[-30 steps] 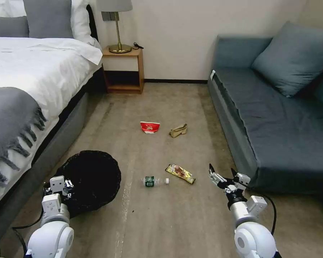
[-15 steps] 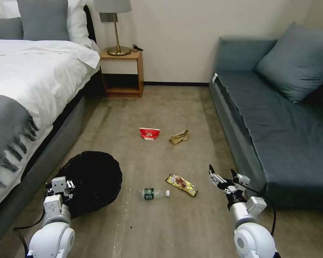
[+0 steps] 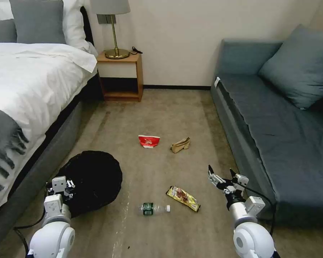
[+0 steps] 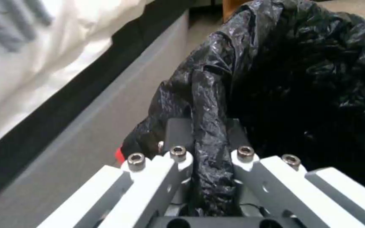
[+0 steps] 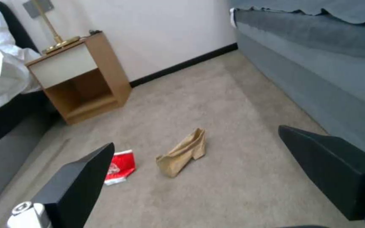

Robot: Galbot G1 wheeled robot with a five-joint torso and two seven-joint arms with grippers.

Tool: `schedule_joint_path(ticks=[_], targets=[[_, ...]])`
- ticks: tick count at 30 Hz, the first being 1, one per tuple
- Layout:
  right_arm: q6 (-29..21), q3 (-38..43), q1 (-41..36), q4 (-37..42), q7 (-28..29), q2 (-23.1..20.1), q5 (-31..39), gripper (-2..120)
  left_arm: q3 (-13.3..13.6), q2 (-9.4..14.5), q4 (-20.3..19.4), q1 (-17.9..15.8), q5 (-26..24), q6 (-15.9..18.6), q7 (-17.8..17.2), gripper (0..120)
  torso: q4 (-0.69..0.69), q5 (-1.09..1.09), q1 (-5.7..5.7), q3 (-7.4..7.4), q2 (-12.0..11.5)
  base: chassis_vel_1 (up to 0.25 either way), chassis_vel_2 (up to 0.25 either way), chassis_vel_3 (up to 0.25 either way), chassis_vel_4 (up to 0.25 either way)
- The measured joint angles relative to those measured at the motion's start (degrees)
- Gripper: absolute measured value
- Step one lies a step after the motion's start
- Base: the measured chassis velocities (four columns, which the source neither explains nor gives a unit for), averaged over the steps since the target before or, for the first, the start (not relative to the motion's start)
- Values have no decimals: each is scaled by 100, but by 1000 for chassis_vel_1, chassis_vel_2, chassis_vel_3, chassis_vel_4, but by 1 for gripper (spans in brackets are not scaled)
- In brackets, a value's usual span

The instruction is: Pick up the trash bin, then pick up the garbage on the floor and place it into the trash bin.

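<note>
The trash bin (image 3: 93, 177), lined with a crinkly black bag (image 4: 301, 79), hangs low at my left beside the bed. My left gripper (image 3: 62, 187) is shut on its near rim, with the bag pinched between the fingers (image 4: 178, 153). My right gripper (image 3: 221, 172) is open in the air above the floor, close to the sofa. Garbage lies on the carpet: a clear bottle (image 3: 152, 208) and a yellow-brown wrapper (image 3: 183, 197) nearest me, a red-and-white container (image 3: 149, 141) and crumpled tan paper (image 3: 180, 144) farther off. The right wrist view shows the red-and-white container (image 5: 120, 166) and the tan paper (image 5: 182, 152) between the open fingers (image 5: 81, 177).
A bed (image 3: 28, 93) with a grey throw runs along the left. On the right stands a blue-grey sofa (image 3: 276, 125). A wooden nightstand (image 3: 120, 77) with a brass lamp (image 3: 113, 30) stands against the far wall. The carpet strip between bed and sofa is open floor.
The whole picture has shifted, so the camera has moved: the litter now sits lower in view and nearer to me. Both arms keep the same pose, the bin still held.
</note>
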Motion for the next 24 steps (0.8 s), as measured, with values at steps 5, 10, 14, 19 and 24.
schedule_joint_path(ticks=[5, 10, 14, 19, 24], targets=[[1, -22, -1, -15, -1, -4, -35, 100, -3, -12, 1, 12, -2, -26, 5, 4, 0, 0, 0, 0, 0, -129, 126, 122, -131], [4, -77, -7, 30, -36, -79, -11, 100, -11, -23, -8, 27, -12, -37, 6, 4, 1, 0, 0, 0, 0, -102, 97, 103, -92], [6, -144, 68, 17, -121, -223, -74, 100, -18, -39, -41, 52, -15, -46, 9, 4, 0, 0, 0, 0, 0, -40, 46, 35, -35], [-244, -252, 312, 16, -372, -641, 25, 100, -75, -42, -89, 96, -19, -136, 139, 4, 1, 1, 0, 0, 0, 0, 0, 0, 0], [-556, -340, 623, 27, -706, -1403, 179, 100, -20, 30, -84, 16, -27, -163, 261, 4, 2, 1, 0, 0, 0, 0, 0, 0, 0]])
